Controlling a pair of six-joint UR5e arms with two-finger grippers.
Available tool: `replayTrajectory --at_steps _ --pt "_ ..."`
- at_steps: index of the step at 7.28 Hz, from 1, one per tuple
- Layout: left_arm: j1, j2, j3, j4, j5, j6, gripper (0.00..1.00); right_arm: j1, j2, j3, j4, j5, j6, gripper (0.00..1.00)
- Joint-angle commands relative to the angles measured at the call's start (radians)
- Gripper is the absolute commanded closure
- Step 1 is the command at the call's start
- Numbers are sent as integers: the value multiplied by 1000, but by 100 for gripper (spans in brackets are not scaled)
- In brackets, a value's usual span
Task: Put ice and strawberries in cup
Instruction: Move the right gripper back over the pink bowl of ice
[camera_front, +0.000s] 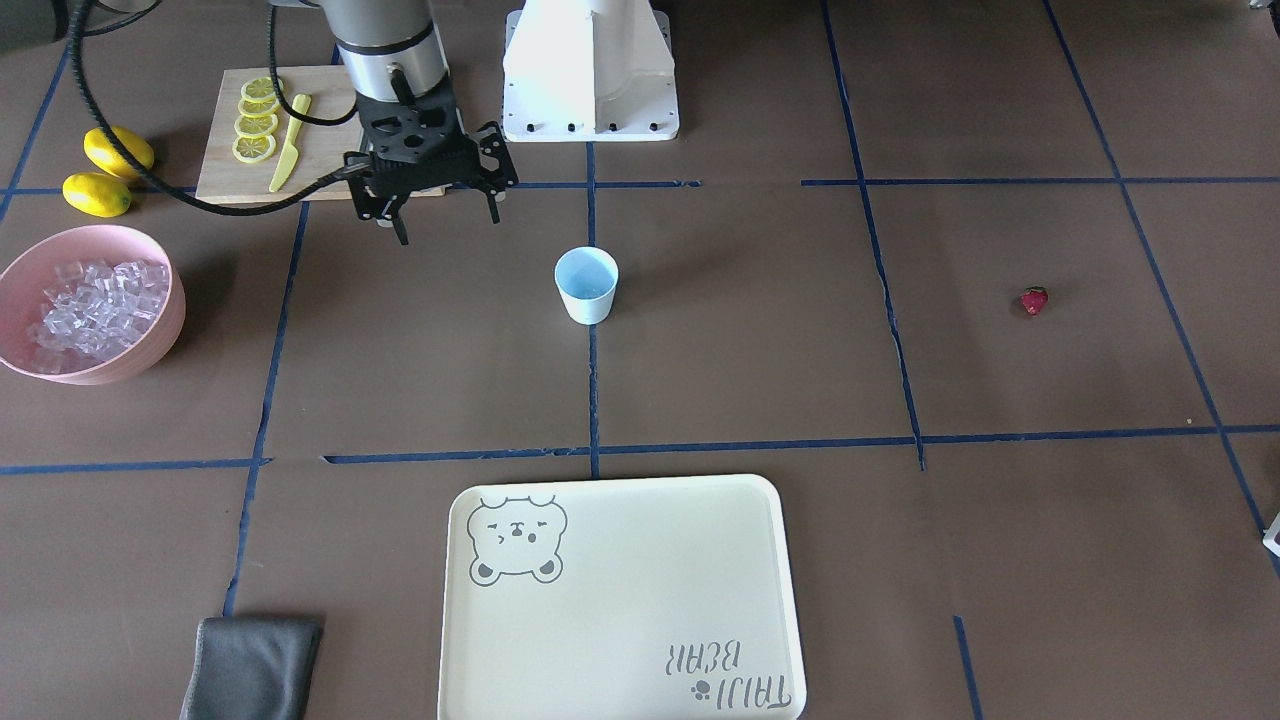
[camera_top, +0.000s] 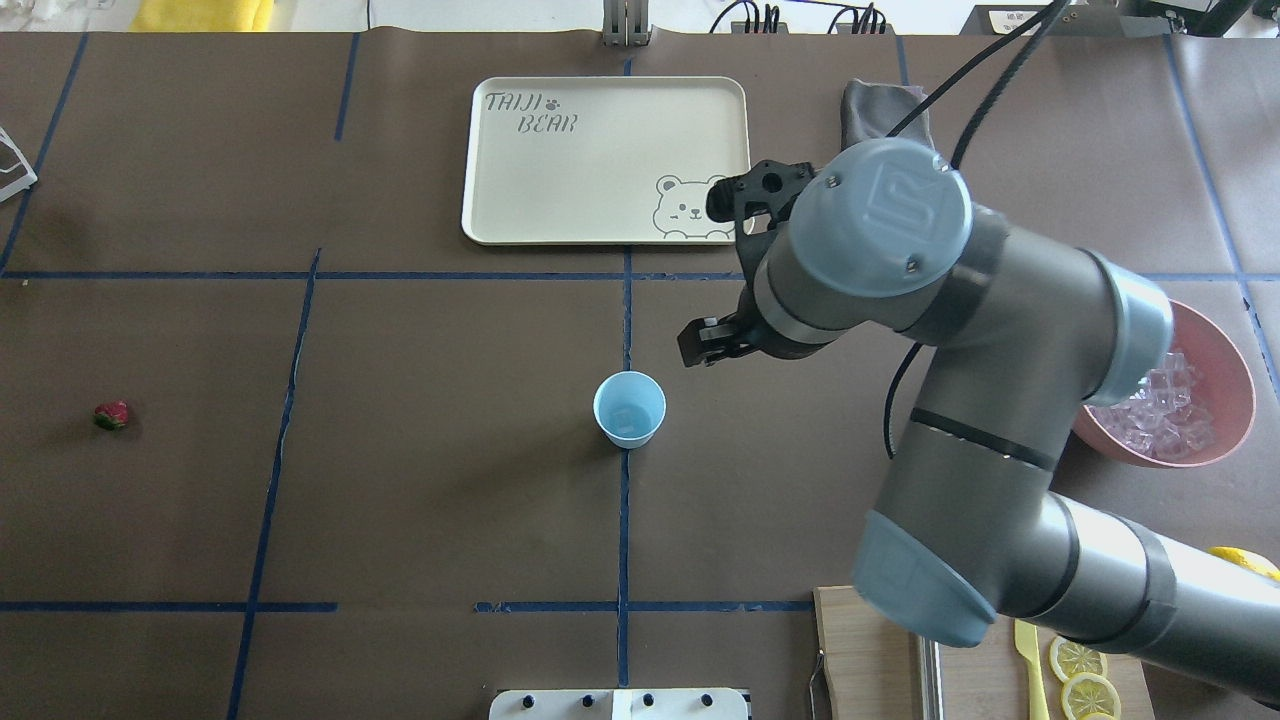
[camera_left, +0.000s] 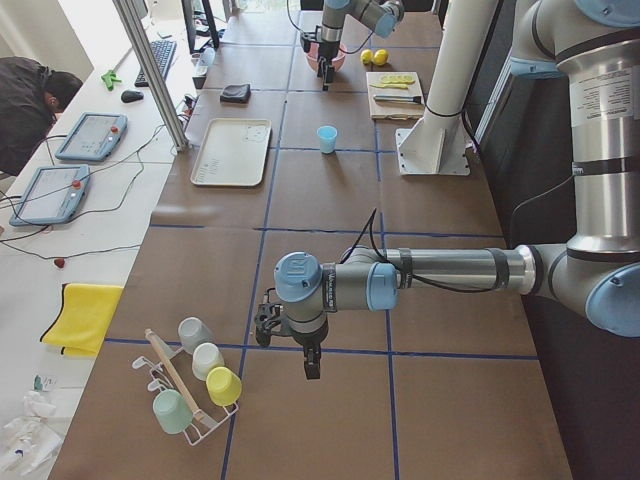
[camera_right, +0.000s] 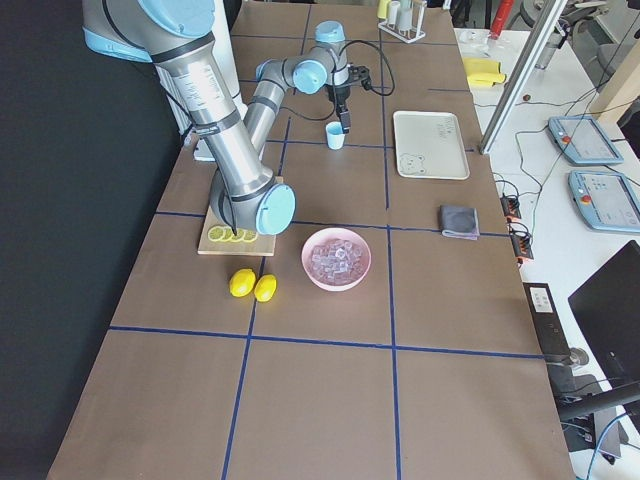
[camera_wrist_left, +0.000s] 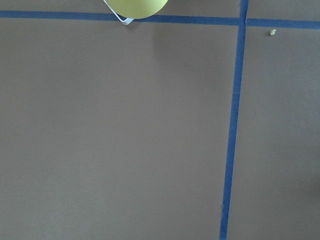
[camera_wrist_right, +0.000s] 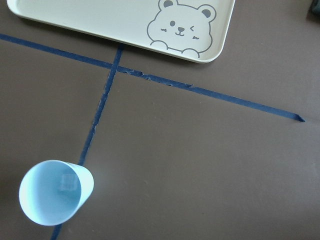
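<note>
Cup (camera_front: 586, 285) upright, ice cube (camera_wrist_right: 65, 181) faint inside — right gripper (camera_front: 448, 225) spread open, empty; left gripper (camera_left: 290, 345) empty too, open or closed cannot tell.

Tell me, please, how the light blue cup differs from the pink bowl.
Size: the cup is small and narrow; the pink bowl is far wider. Contents: the bowl is heaped with ice; the cup seems to hold just one clear cube. Place: the cup stands on a blue tape line mid-table; the bowl sits toward the robot's right end. Both stand upright, open-topped.
</note>
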Motion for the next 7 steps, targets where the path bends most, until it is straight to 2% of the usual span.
replayTrajectory --at_steps 1,2,4,5,7 --pt "0 0 -1 -1 -1 0 0 106 -159 76 -7 77 -218 1" --pt "0 0 -1 -1 -1 0 0 149 -211 76 14 88 -287 1" --pt "0 0 -1 -1 -1 -2 0 192 -401 65 254 135 -334 1" --pt "0 0 -1 -1 -1 -2 0 221 -464 42 330 170 -360 2" --pt "0 0 -1 -1 -2 -2 0 296 -529 -4 387 214 -470 2"
